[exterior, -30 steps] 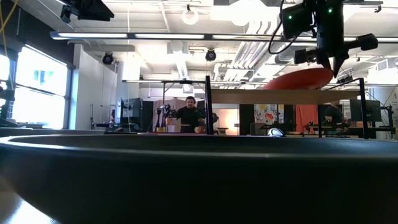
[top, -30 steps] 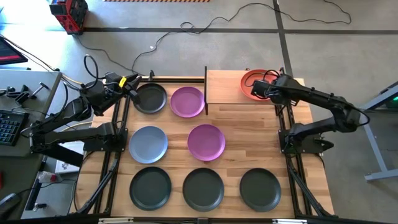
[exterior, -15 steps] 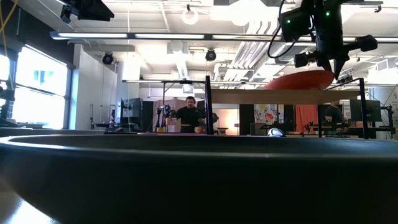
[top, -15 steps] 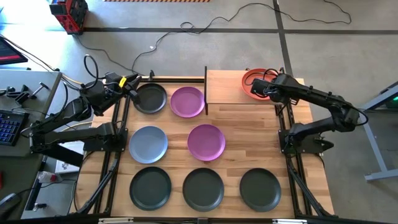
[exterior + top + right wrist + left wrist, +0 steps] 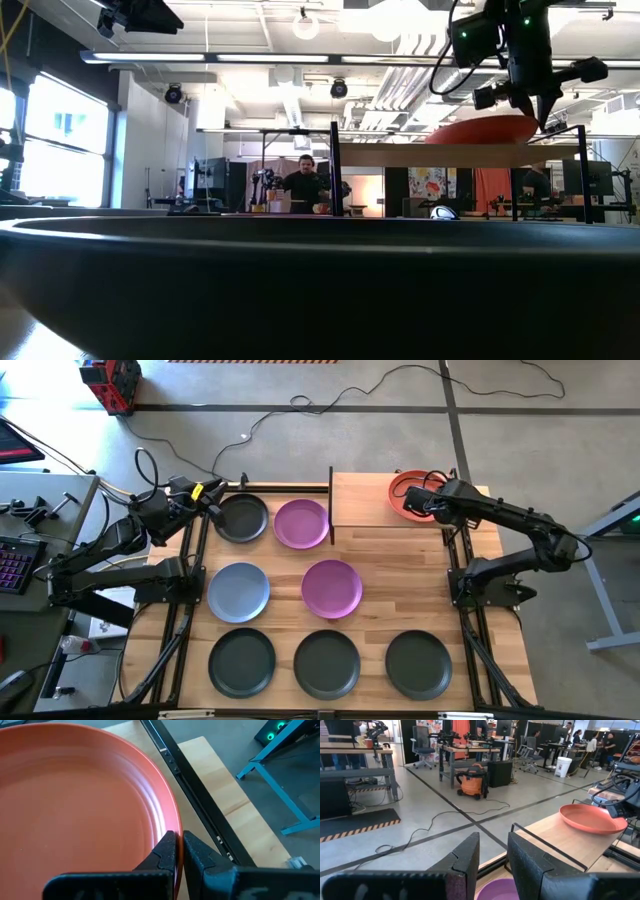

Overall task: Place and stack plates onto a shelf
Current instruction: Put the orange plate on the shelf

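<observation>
An orange-red plate [image 5: 405, 491] is on the light-wood shelf [image 5: 365, 500] at the table's far right, with my right gripper [image 5: 424, 504] shut on it. The low view shows the plate [image 5: 485, 129] tilted over the shelf board [image 5: 440, 155]. Other plates lie flat on the table: a dark one [image 5: 241, 517], two purple [image 5: 302, 523] [image 5: 332, 588], a pale blue one [image 5: 238, 591] and three dark ones along the near edge [image 5: 327, 663]. My left gripper [image 5: 493, 855] waits open and level near the far-left dark plate, holding nothing. My right gripper pinches the orange-red plate's rim [image 5: 175, 827] between its two fingers [image 5: 166, 849], one on the inner face and one outside. It comes slanting down from the table's right side. The held side is raised and the plate slopes down toward the shelf's middle.
A black metal rod [image 5: 331, 505] stands upright at the shelf's left end, and another rod [image 5: 185, 775] runs along its edge beside the plate. A dark plate's rim [image 5: 320, 290] fills the low view's foreground. People and workbenches show far behind the table.
</observation>
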Robot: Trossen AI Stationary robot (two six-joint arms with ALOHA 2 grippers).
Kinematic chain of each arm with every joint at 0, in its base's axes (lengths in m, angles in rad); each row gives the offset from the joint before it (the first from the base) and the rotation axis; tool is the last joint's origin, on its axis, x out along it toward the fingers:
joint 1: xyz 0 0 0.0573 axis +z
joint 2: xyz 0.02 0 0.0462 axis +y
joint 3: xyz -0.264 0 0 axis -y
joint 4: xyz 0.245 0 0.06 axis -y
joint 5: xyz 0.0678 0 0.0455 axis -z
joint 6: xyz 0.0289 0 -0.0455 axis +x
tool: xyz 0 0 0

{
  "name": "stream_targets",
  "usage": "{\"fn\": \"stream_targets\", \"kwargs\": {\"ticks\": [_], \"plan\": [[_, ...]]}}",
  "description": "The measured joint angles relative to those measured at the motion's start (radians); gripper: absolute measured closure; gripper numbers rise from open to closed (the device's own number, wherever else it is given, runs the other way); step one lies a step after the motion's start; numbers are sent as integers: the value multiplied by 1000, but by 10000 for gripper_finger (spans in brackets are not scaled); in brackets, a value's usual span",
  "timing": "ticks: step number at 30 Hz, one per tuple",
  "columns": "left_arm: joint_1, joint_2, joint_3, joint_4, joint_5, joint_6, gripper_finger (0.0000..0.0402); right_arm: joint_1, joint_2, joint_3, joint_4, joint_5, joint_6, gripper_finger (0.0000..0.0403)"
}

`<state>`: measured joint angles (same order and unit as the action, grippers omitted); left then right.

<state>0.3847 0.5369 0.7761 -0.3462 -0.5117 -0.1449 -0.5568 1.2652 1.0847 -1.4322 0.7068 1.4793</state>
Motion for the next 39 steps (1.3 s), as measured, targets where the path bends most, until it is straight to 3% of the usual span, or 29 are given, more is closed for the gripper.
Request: {"fn": "stream_targets", "kwargs": {"ticks": [28, 39], "plan": [[0, 0, 0, -1, 5, 0, 312, 0, -1, 0, -4, -113, -93, 402], [0, 0, 0, -1, 8, -1, 312, 0, -9, 0, -32, -118, -14, 402]]}}
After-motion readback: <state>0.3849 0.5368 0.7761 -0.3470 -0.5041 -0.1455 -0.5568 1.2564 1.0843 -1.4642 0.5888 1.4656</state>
